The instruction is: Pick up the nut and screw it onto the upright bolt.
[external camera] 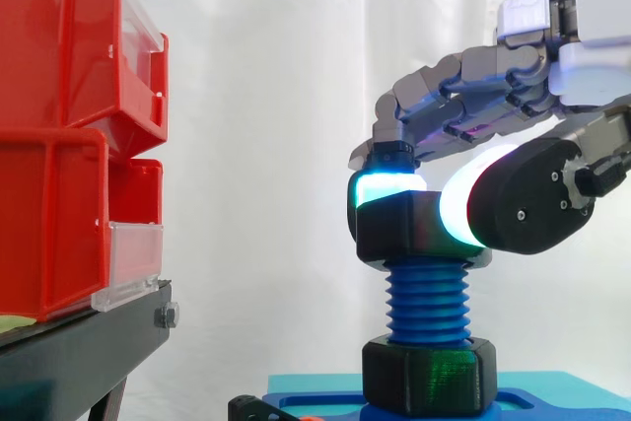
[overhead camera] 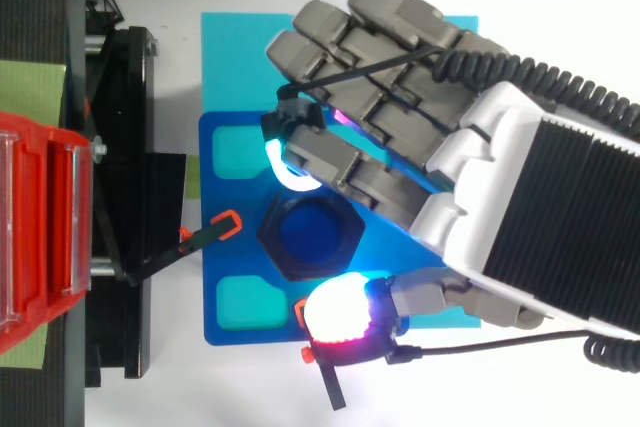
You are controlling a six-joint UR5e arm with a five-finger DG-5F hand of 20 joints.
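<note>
Furthest beyond the fingertips, stacked red plastic bins are carried on a black stand, well apart from the work, so no obstruction is expected from them. Nearer, below the fingertips, a flat blue base plate is laid on the surface, and a small black clip with an orange tip is seen at its edge, just beyond the nut on the side away from the palm; it lies low and is judged unlikely to be struck. From the plate an upright blue threaded bolt is raised, with a second black hexagonal nut seated at its foot, presumably as a fixed collar. At the bolt's top the black hexagonal plastic nut is set level, the bolt's blue end being seen through its bore from above. The nut is pinched by the hand between a cyan-glowing fingertip pad and the white-glowing thumb pad, placed on opposite sides so that it can be turned about the bolt's axis. Whether the first thread is engaged cannot be told. The other fingers are kept curled above, clear of the thread.
</note>
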